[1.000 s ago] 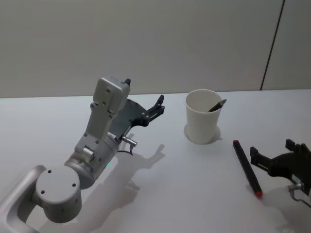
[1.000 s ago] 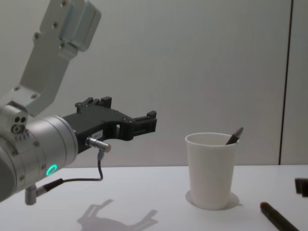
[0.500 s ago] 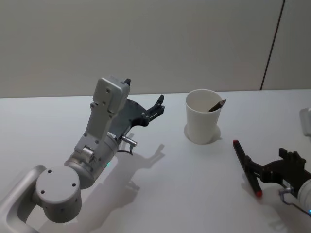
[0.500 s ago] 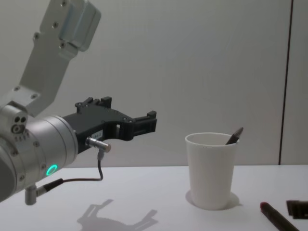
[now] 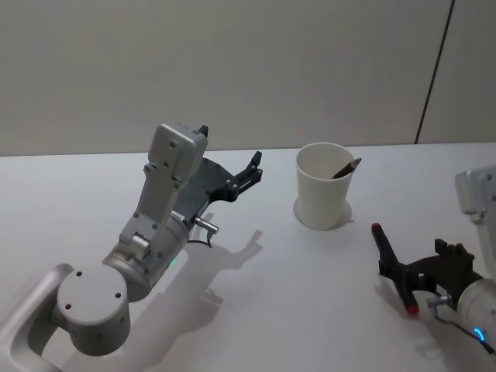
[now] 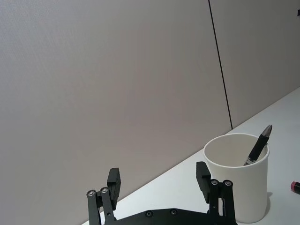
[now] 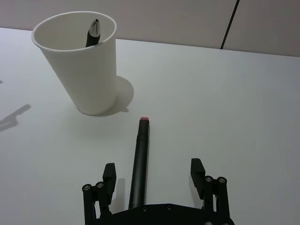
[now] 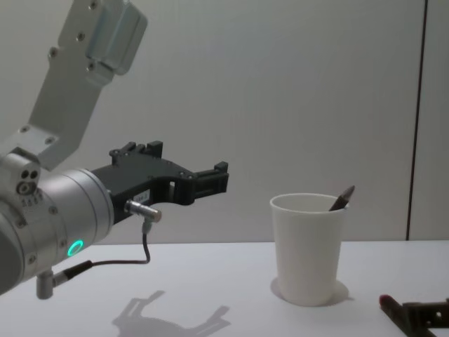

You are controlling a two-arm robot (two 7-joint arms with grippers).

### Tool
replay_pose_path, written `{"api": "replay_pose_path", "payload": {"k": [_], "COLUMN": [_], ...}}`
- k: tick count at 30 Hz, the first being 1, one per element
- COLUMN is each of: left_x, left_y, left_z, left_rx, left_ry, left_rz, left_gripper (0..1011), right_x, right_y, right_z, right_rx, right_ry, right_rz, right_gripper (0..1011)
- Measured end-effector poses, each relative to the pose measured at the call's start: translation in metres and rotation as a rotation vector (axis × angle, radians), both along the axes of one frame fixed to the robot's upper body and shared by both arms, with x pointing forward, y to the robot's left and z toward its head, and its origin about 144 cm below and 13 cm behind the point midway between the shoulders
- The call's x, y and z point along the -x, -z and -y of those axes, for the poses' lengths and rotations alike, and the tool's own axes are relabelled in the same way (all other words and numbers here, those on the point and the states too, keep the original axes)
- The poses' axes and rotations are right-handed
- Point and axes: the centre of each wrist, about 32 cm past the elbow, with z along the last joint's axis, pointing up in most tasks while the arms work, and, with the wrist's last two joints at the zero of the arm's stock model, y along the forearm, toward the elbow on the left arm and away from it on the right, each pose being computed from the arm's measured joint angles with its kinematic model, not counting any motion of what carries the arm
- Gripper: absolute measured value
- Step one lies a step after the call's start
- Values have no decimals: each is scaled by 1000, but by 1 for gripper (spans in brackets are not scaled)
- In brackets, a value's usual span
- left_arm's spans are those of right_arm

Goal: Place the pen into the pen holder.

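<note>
Holder mouth: pen holder (image 5: 323,198) open on top; dark pen (image 5: 346,167) leans at right rim, left side free.
Gap: counter (image 5: 294,287) bare between holder and red-tipped pen (image 7: 140,145).
Left flank: left end effector (image 6: 158,178) raised, apart from holder.

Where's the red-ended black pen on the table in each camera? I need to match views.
Head: black pen with red ends, lower right, right of the plain white paper cup.
Chest: bottom right corner, red end showing.
Left wrist: its red end, beside the cup's base.
Right wrist: pen between the open right gripper's fingers, pointing past the cup's right side.
Shared landmark: that cup; the left gripper hangs raised to its left.
</note>
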Motion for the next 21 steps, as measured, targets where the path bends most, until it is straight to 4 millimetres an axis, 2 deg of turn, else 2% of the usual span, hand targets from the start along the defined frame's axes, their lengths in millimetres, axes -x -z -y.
{"api": "replay_pose_path", "payload": {"k": [21], "left_x": [0], "left_y": [0], "left_z": [0], "left_rx": [0], "left_ry": [0], "left_rz": [0], "left_gripper": [1001], "right_x": [-21], "right_y": [0], "right_z": [-19], "right_rx": [17], "right_ry": [28], "right_rz": [-34], "right_gripper": [1002]}}
